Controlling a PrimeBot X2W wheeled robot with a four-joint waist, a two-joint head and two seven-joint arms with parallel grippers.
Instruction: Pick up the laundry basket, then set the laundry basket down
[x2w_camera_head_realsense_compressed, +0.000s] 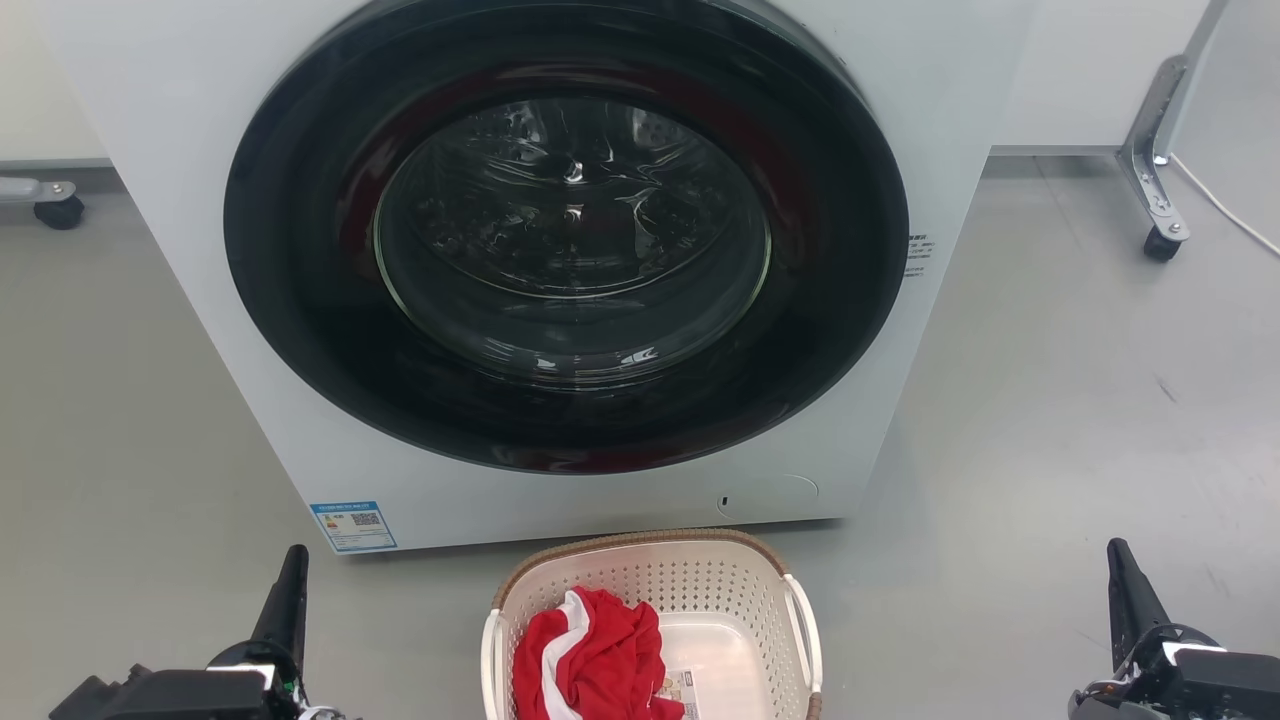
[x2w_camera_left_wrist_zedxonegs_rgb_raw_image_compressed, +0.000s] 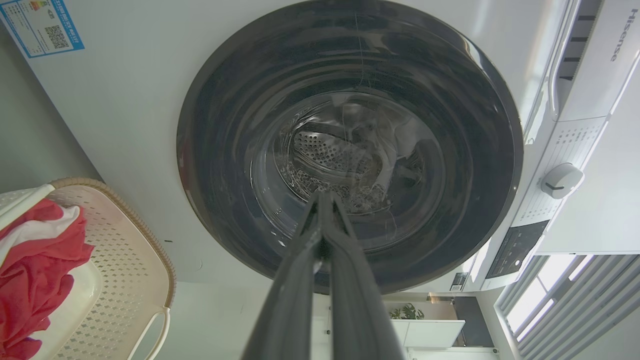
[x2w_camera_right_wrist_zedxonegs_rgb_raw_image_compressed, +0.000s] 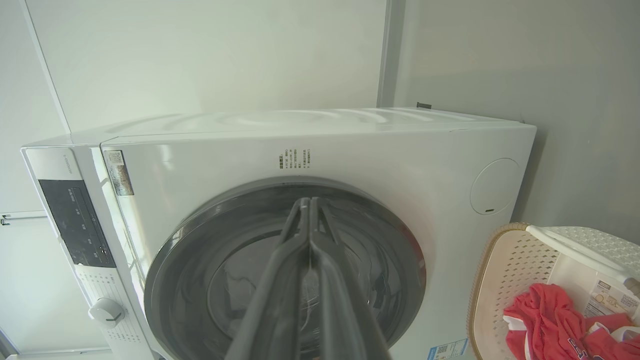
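1. The left gripper (x2w_camera_left_wrist_zedxonegs_rgb_raw_image_compressed: 322, 200) has its two long dark fingers (x2w_camera_left_wrist_zedxonegs_rgb_raw_image_compressed: 295, 290) pressed flat against each other up to the tips, with nothing between them. In the head view it stands at the lower left, pointing up.
2. The right gripper (x2w_camera_right_wrist_zedxonegs_rgb_raw_image_compressed: 308, 202) is drawn together in the same way, tip to tip and empty. It stands at the lower right of the head view.
3. Between the two grippers and well apart from both stands the cream-white perforated plastic laundry basket (x2w_camera_head_realsense_compressed: 700, 585), rounded-rectangular with a brown woven-look rim. It sits upright on the smooth grey floor (x2w_camera_head_realsense_compressed: 1050, 400), with a white handle (x2w_camera_head_realsense_compressed: 806, 620) on each side.
4. Inside the basket, toward the robot's left, lies a crumpled red and white garment (x2w_camera_head_realsense_compressed: 590, 655). A printed label (x2w_camera_head_realsense_compressed: 681, 684) on the basket's bottom shows just beside it.
5. Just behind the basket rises a white front-loading washing machine (x2w_camera_head_realsense_compressed: 200, 260). Its round dark glass door (x2w_camera_head_realsense_compressed: 570, 230) is closed, and a blue sticker (x2w_camera_head_realsense_compressed: 353, 525) sits at its lower left corner.
6. Far to the right, a grey metal leg on a black castor (x2w_camera_head_realsense_compressed: 1160, 240) stands on the floor.
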